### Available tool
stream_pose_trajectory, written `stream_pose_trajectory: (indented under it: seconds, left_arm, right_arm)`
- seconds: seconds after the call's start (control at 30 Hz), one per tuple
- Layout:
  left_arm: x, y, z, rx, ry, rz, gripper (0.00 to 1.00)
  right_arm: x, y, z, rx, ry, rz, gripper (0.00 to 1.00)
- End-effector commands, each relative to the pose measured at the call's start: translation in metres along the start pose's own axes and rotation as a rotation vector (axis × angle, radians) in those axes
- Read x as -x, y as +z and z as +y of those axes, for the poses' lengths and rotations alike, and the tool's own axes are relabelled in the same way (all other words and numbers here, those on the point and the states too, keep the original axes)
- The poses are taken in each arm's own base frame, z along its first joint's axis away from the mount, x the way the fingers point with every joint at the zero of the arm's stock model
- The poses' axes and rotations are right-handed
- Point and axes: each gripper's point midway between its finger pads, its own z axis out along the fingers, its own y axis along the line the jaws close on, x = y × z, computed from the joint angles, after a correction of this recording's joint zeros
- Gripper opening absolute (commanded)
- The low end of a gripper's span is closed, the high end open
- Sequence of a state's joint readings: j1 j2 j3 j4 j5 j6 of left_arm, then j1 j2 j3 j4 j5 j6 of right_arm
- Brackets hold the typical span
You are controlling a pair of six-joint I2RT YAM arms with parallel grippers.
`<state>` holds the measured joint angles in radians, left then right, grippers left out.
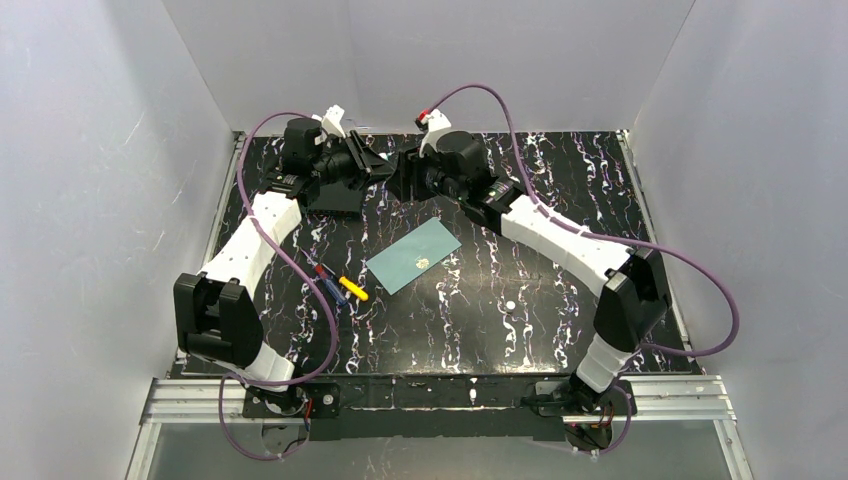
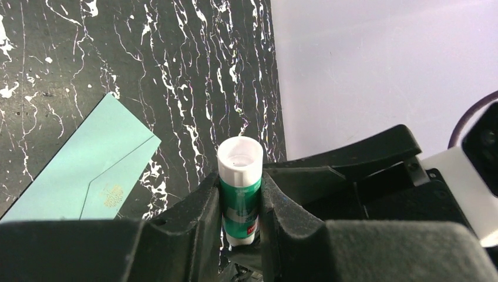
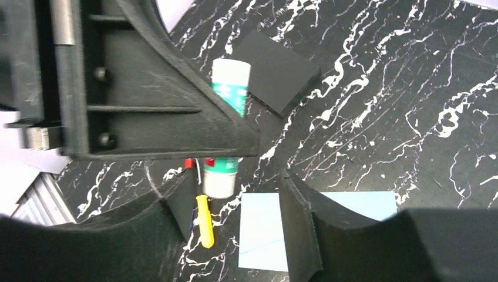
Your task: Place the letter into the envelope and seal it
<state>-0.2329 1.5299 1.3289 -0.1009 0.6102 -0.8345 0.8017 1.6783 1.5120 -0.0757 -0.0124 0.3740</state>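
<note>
The teal envelope (image 1: 413,256) lies flat mid-table, flap shut with a gold mark; it also shows in the left wrist view (image 2: 82,170) and the right wrist view (image 3: 261,229). The letter is not in view. My left gripper (image 1: 375,165) (image 2: 239,179) is raised at the back of the table, shut on a green-and-white glue stick (image 2: 239,188). My right gripper (image 1: 405,180) (image 3: 235,176) faces it, open. The stick (image 3: 230,82) has one white end in the gap between the right fingers, close to one finger. I cannot tell if they touch.
A yellow screwdriver (image 1: 353,288) (image 3: 204,220) and a red-and-blue one (image 1: 325,275) lie left of the envelope. A black square pad (image 3: 276,70) lies at the back under the left gripper. White walls close in the back and both sides.
</note>
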Motion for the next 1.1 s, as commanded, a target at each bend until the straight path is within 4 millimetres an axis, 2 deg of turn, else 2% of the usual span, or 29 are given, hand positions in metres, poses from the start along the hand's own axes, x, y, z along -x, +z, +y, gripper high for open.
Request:
stream_pose_trajectory:
  seconds: [0.0, 0.1, 0.3, 0.4, 0.43, 0.5, 0.63, 0.77, 0.9, 1.0, 1.07]
  left_arm:
    - [0.008, -0.009, -0.018, -0.034, 0.015, -0.016, 0.03]
    - [0.006, -0.01, -0.019, -0.04, 0.015, -0.01, 0.06]
    - [0.0, -0.017, -0.027, -0.064, 0.05, 0.009, 0.18]
    - [-0.003, -0.021, -0.033, -0.088, 0.07, 0.035, 0.38]
    - [-0.005, -0.023, -0.035, -0.105, 0.083, 0.051, 0.46]
    - [-0.009, -0.028, -0.037, -0.13, 0.119, 0.07, 0.6]
    - [-0.011, -0.045, -0.045, -0.218, 0.152, 0.114, 0.75]
    - [-0.025, -0.055, -0.054, -0.342, 0.072, 0.228, 0.77]
    - [-0.035, -0.063, -0.063, -0.411, 0.03, 0.294, 0.77]
    - [-0.039, -0.067, -0.067, -0.431, 0.025, 0.322, 0.78]
    - [-0.043, -0.069, -0.068, -0.445, 0.01, 0.357, 0.75]
  right_arm:
    - [0.027, 0.005, 0.006, 0.006, -0.02, -0.066, 0.58]
    - [0.032, 0.01, 0.008, 0.015, -0.014, -0.089, 0.5]
    - [0.029, 0.012, 0.015, 0.056, -0.018, -0.077, 0.2]
    - [0.025, 0.003, 0.016, 0.085, -0.059, -0.066, 0.08]
    - [0.031, -0.003, 0.021, 0.125, -0.097, -0.09, 0.06]
    - [0.034, -0.016, 0.022, 0.191, -0.16, -0.087, 0.05]
    - [0.031, -0.05, 0.029, 0.389, -0.288, -0.04, 0.04]
    - [0.014, -0.072, 0.04, 0.504, -0.388, 0.064, 0.05]
    - [0.0, -0.079, 0.042, 0.558, -0.424, 0.16, 0.05]
    - [-0.004, -0.084, 0.043, 0.583, -0.447, 0.197, 0.04]
    - [-0.005, -0.086, 0.043, 0.59, -0.456, 0.205, 0.03]
